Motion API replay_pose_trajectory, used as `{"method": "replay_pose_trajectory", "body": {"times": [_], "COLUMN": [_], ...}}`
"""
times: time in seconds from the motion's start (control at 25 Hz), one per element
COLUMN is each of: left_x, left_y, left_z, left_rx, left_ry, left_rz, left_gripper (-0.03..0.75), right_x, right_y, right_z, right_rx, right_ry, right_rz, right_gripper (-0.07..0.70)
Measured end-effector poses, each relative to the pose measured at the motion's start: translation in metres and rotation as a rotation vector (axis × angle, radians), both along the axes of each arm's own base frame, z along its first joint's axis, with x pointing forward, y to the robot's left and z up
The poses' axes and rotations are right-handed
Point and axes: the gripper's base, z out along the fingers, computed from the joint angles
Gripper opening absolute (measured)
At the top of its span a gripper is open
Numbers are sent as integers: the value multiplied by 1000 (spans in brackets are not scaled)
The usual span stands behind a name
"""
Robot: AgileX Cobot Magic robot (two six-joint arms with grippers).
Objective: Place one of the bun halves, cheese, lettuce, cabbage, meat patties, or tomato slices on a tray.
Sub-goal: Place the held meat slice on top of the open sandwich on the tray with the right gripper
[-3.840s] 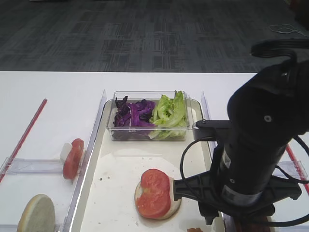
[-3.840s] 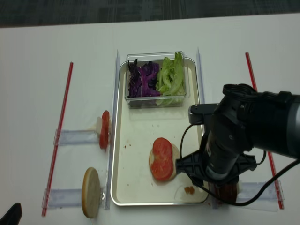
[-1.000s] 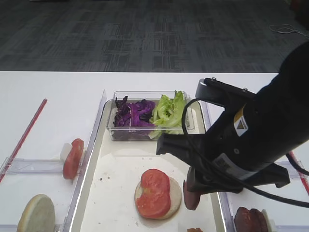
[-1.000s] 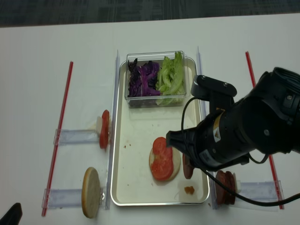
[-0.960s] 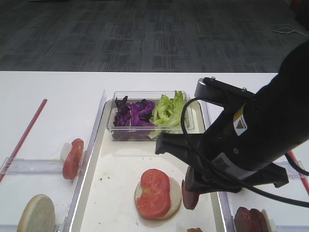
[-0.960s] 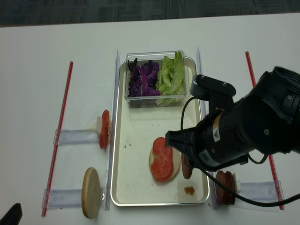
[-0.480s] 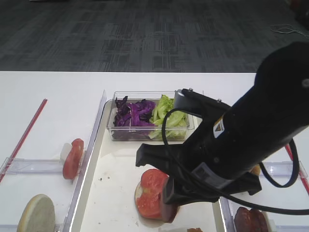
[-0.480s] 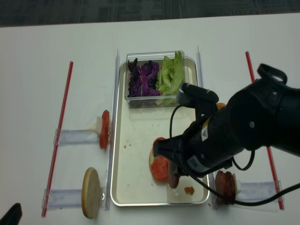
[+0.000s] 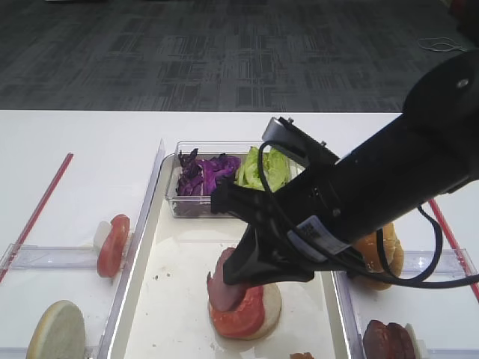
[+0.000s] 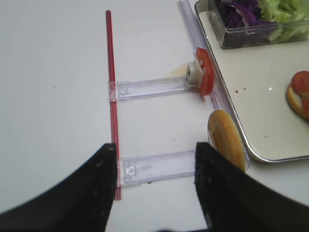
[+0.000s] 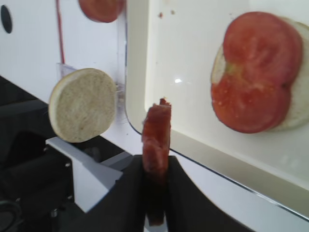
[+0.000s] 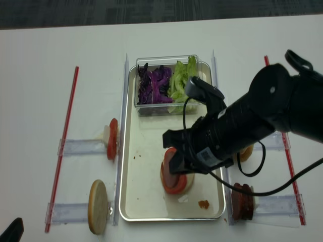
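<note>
Meat patty (image 11: 156, 136), round flat pinkish-brown disc, held on edge, pinched between closed fingers of right gripper (image 11: 155, 180) above long cream-white tray with silver rim (image 12: 147, 151), just over red tomato slices (image 11: 254, 72) on pale bun half (image 11: 300, 101). Tray on white table (image 12: 60, 65); dark carpet beyond. Left gripper (image 10: 153, 191) spread open, holding nothing, left of tray. Clear plastic box with purple cabbage (image 12: 154, 83) and green lettuce (image 12: 182, 80) at tray's far end. Spare patties (image 12: 242, 200) right of tray, partly hidden.

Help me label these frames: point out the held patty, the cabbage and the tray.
patty (image 11: 156, 137): right wrist view, its upright edge.
cabbage (image 12: 155, 84): realsense high view, middle of the purple heap.
tray (image 12: 144, 166): realsense high view, bare floor.
</note>
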Motion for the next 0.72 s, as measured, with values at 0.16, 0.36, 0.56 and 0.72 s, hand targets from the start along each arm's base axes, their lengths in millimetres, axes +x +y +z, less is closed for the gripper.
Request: {"method": "replay_pose_trajectory", "body": {"times": [0.16,0.36,0.56,0.72], "left_x": [0,0,0,0], "left_y": [0,0,0,0], "left_z": [0,0,0,0], "left_rx": [1,1,1,1], "left_ry": [0,0,0,0], "left_rz": [1,1,1,1], "left_gripper": [350,350,350,350], "right_x": [3,9,20,24], "right_y": [-7,-12,-6,-2], "right_z": [2,-2,-13,-20], "right_rx": [78,121,215,270], "right_ry": [-3,-12,-21,-45], "right_rz": [101,146,140,137], "right_gripper": [113,113,113,112]}}
